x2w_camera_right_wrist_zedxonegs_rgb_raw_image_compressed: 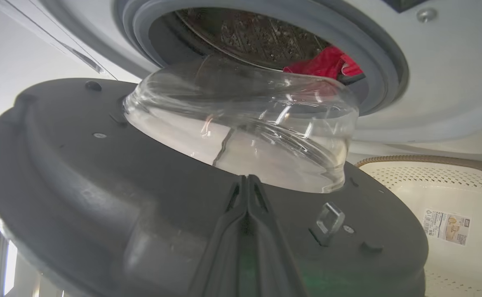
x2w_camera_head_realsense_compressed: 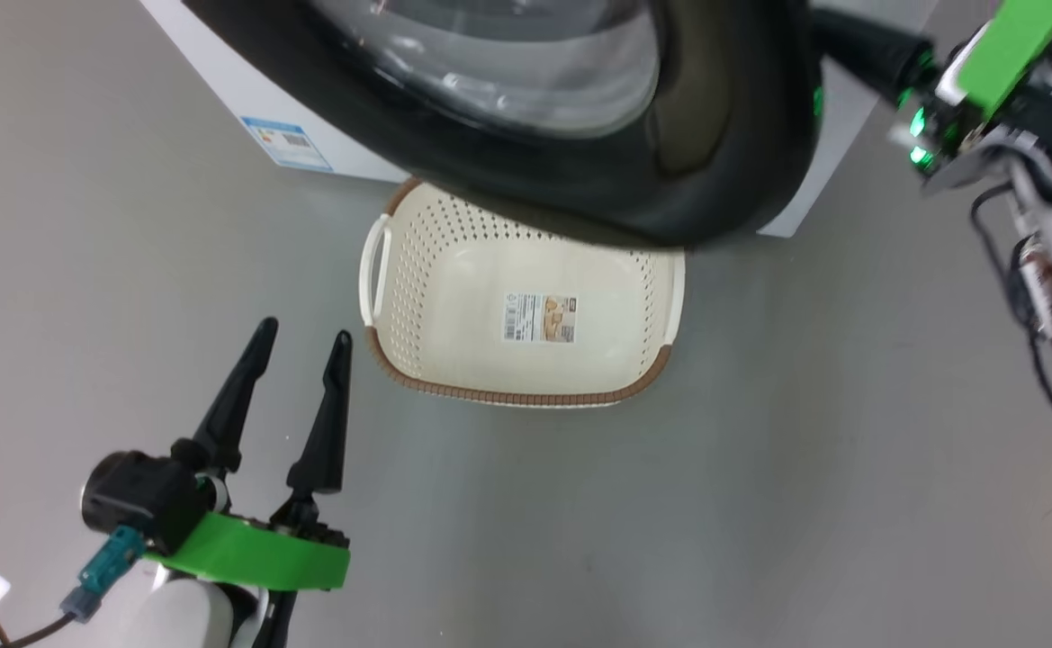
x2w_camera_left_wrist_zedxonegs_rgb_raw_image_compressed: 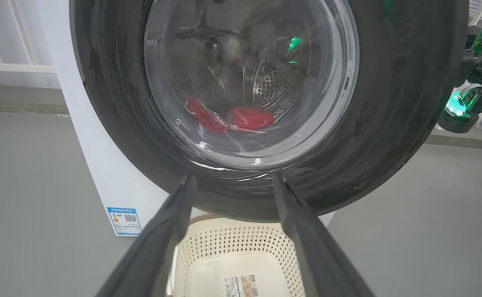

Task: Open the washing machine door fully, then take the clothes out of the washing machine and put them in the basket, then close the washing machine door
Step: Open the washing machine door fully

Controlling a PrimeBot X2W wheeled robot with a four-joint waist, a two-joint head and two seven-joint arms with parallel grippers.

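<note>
Washing machine door (x2w_camera_right_wrist_zedxonegs_rgb_raw_image_compressed: 80,173) noted swung partway out from the opening, its inner grey face and bulging glass bowl turned toward the right wrist camera; the glossy black rim (x2w_camera_head_realsense_compressed: 741,135) is seen from above to overhang the far end of the basket. Clothes (x2w_camera_right_wrist_zedxonegs_rgb_raw_image_compressed: 319,64), bright red, are lodged low in the steel drum behind the grey seal, and are also made out through the glass (x2w_camera_left_wrist_zedxonegs_rgb_raw_image_compressed: 249,117). The washing machine (x2w_camera_head_realsense_compressed: 211,81) is marked by a blue label sticker (x2w_camera_head_realsense_compressed: 287,144) low on its white front. Basket (x2w_camera_head_realsense_compressed: 418,270) is set on the grey floor (x2w_camera_head_realsense_compressed: 759,450) directly in front of the machine, with a paper label (x2w_camera_head_realsense_compressed: 539,318) on its bottom. Right gripper (x2w_camera_right_wrist_zedxonegs_rgb_raw_image_compressed: 247,177) is pressed fully closed, nothing between the fingers, which are laid along the door's inner face with tips just short of the glass bowl; actual contact cannot be confirmed. Left gripper (x2w_camera_head_realsense_compressed: 304,329) is spread wide and holds nothing, poised above the floor just beside the basket's left handle, fingers aimed toward the door.
</note>
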